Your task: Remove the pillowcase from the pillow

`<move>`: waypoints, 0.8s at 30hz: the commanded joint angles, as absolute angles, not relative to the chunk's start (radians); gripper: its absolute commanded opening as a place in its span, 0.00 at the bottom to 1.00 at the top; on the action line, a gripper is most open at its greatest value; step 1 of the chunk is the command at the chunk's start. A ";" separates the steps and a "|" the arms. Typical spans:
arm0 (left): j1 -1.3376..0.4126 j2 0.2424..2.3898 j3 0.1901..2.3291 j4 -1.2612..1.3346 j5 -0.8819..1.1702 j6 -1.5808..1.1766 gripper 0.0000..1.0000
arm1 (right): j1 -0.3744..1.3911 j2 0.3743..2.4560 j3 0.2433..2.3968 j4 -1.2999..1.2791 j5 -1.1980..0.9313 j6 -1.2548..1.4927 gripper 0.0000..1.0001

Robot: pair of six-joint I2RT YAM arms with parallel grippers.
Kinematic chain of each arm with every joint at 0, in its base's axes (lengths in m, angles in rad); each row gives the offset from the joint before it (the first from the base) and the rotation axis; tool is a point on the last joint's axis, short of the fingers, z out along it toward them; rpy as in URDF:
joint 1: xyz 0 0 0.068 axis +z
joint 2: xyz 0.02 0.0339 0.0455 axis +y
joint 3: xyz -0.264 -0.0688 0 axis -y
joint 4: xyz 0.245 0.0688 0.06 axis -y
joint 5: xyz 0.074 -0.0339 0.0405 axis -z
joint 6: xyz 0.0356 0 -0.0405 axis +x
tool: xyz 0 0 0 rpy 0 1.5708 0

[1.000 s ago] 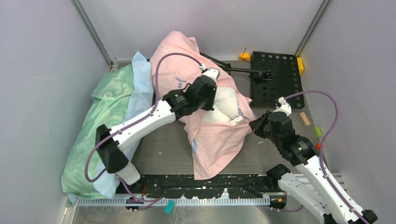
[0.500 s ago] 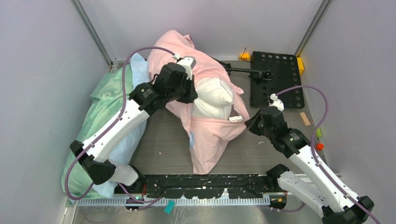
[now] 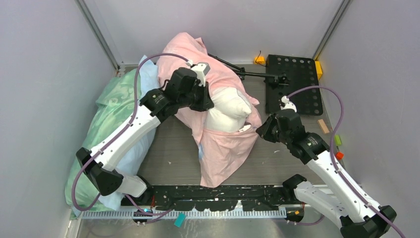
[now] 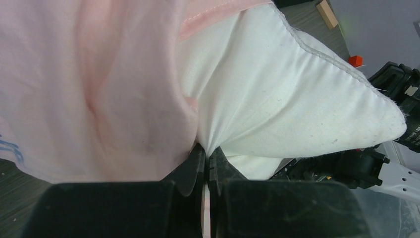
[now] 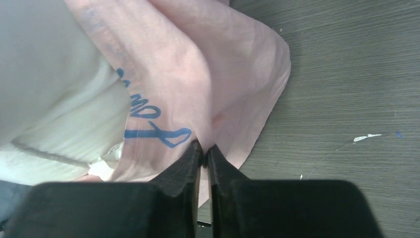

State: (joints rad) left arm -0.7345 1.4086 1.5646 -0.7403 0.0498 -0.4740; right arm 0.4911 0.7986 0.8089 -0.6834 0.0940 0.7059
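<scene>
The pale pink pillowcase (image 3: 223,153) lies bunched in the middle of the table, its open end fallen toward the near edge. The white pillow (image 3: 228,106) bulges out of it. My left gripper (image 3: 208,101) is shut on a pinch of the pillow's white fabric (image 4: 297,99), right beside the pink hem (image 4: 89,84); the fingertips meet at the left gripper (image 4: 206,151). My right gripper (image 3: 258,130) is at the pillowcase's right edge. Its tips at the right gripper (image 5: 204,148) pinch a fold of pink cloth (image 5: 198,64) below the blue lettering, with the pillow (image 5: 49,74) to the left.
A mint green pillow (image 3: 111,124) and light blue bedding (image 3: 148,94) lie along the left wall. A black perforated plate (image 3: 294,82) with a thin rod sits at the back right. Small blocks (image 3: 323,126) lie by the right wall. A black rail (image 3: 218,193) runs along the near edge.
My left arm has swung back and left, drawing the pillow further out of the pink cover. My right gripper has shifted slightly left and back, still at the cover's edge.
</scene>
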 commanded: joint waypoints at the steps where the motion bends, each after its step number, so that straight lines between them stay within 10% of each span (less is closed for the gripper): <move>1: -0.716 1.413 1.628 -0.614 0.059 -0.484 0.00 | 0.483 0.792 0.862 -0.693 0.084 0.670 0.21; 11: -0.716 1.425 1.690 -0.614 0.008 -0.466 0.00 | 0.484 0.776 0.923 -0.721 0.033 0.568 0.73; 24: -0.714 1.422 1.798 -0.631 -0.070 -0.453 0.00 | 0.486 0.736 0.839 -0.462 -0.321 0.570 0.82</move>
